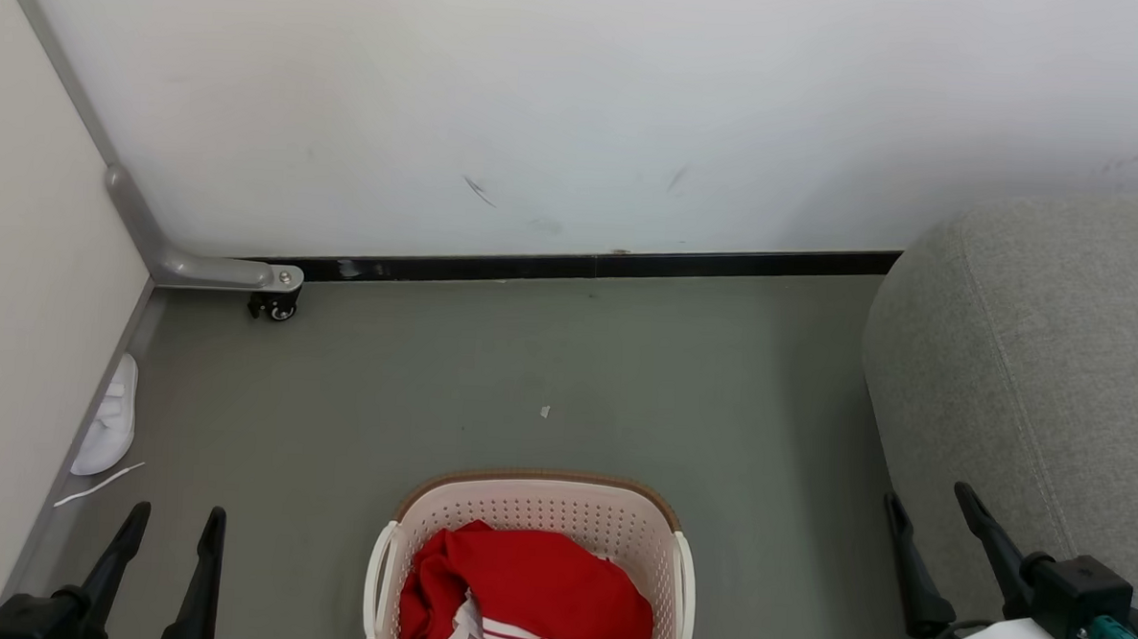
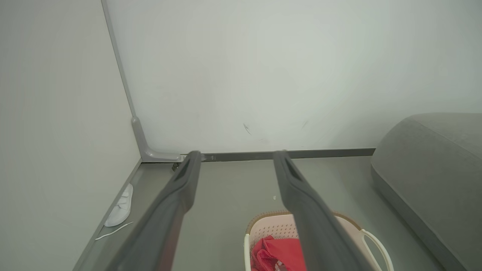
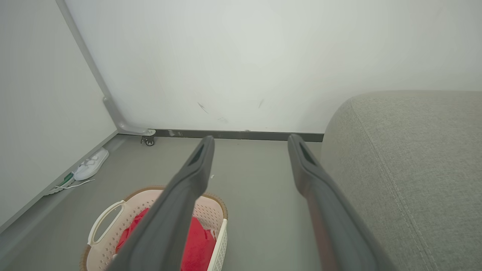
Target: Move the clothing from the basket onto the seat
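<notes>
Red clothing (image 1: 538, 577) heaped in basket (image 1: 543, 479), seat (image 1: 1038, 359) right of basket, left pincer (image 1: 180, 514) released left of basket, right pincer (image 1: 928, 497) released right of basket

A white shoe (image 1: 111, 420) lies on the grey floor (image 1: 529, 356), close against the pale side panel (image 1: 23, 286). A thin white lace (image 1: 99, 484) lies near it. In the corner, a grey metal foot (image 1: 208, 270) ends on a small black caster (image 1: 279, 309). A black skirting strip (image 1: 610, 264) runs along the bottom of the white wall (image 1: 540, 97), which has some dark scuff marks (image 1: 479, 191). A small white scrap (image 1: 545, 412) lies on the open floor.
</notes>
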`<state>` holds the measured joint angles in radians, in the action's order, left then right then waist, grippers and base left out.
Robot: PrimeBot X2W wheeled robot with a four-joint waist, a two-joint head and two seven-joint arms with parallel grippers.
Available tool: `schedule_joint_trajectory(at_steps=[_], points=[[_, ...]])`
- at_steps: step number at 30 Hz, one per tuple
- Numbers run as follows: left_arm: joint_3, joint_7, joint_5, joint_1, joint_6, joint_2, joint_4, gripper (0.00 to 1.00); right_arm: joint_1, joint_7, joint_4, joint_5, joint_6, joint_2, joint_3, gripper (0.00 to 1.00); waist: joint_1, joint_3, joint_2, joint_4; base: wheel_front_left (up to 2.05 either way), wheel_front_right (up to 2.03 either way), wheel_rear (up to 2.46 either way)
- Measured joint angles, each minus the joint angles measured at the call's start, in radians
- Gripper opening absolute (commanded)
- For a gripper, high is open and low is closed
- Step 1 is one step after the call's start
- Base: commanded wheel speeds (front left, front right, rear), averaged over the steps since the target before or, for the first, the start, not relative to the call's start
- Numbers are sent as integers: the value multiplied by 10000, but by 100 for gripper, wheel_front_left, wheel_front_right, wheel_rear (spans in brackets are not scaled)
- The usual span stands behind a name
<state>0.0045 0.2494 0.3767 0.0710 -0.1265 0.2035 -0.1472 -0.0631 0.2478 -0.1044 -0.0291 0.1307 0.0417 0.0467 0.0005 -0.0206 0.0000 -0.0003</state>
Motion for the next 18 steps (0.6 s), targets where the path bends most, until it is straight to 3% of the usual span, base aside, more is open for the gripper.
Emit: schedule_joint_trajectory(at_steps=[18], points=[[-67,0,12,-2,0,90,-8,100,1,0,17,100,0,-25,-36,100,-1,-334,0,-116,0,0,0]])
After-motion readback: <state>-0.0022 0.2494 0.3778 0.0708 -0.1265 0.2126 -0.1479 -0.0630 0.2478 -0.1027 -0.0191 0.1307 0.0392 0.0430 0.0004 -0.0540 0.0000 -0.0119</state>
